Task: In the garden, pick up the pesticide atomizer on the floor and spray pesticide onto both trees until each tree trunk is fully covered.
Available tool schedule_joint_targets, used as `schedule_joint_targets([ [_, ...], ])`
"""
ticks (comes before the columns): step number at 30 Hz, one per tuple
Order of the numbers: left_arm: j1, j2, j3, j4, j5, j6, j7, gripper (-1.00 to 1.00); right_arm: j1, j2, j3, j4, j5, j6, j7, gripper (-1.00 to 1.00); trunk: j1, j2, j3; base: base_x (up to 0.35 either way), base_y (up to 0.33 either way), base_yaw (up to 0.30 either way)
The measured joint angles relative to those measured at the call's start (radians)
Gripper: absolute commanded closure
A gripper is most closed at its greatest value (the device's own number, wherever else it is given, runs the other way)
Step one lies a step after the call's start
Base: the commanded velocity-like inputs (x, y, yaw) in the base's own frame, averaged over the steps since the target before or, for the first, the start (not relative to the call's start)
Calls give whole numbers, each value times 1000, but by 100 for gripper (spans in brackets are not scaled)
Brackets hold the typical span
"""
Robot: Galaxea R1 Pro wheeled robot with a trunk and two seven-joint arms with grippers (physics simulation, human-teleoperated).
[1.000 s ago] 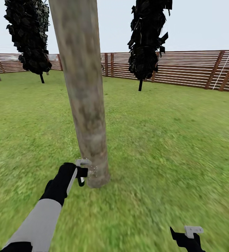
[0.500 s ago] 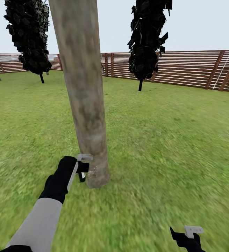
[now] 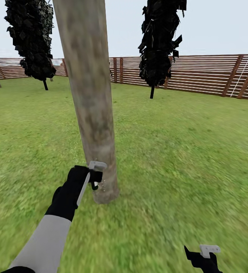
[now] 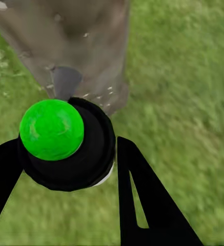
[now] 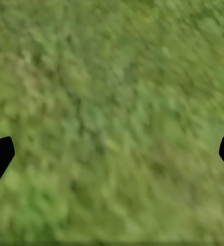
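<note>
A thick tree trunk (image 3: 91,106) of mottled grey-brown bark rises from the grass floor (image 3: 177,159) straight ahead. My left gripper (image 3: 94,178) is low against its left side, just above the base. It is shut on the pesticide atomizer (image 4: 65,143), a black body with a bright green round cap, which is pointed at the bark. Tiny white specks of pesticide (image 4: 104,95) dot the trunk near the nozzle and show by the base (image 3: 102,184). My right gripper (image 3: 203,258) hangs low at the right over grass, open and holding nothing (image 5: 112,154).
Two dark-crowned trees stand farther back, one at the left (image 3: 31,38) and one right of centre (image 3: 159,41). A brown slatted fence (image 3: 199,76) runs along the back. Grass stretches all around the near trunk.
My left gripper with the atomizer has risen a little and shifted right, closer against the trunk. The right arm and the view have stayed still.
</note>
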Motion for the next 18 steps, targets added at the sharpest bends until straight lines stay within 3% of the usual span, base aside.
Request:
schedule_joint_targets([
  [3, -1, 8, 3, -33, 15, 1, 0, 100, 0, 0, 0, 0, 0, 0, 0, -100, 0, 0, 0, 0, 0, 0],
  [8, 1, 33, 79, -46, 12, 4, 0, 100, 0, 0, 0, 0, 0, 0, 0, -100, 0, 0, 0, 0, 0, 0],
  [10, 2, 43, 84, -46, 21, 5, 0, 100, 0, 0, 0, 0, 0, 0, 0, -100, 0, 0, 0, 0, 0, 0],
  [13, 4, 35, 71, -46, 29, 6, 0, 100, 0, 0, 0, 0, 0, 0, 0, -100, 0, 0, 0, 0, 0, 0],
  [15, 2, 26, 43, -47, 28, 6, 0, 100, 0, 0, 0, 0, 0, 0, 0, -100, 0, 0, 0, 0, 0, 0],
  [18, -6, -7, 5, -52, 35, 7, 0, 100, 0, 0, 0, 0, 0, 0, 0, -100, 0, 0, 0, 0, 0, 0],
])
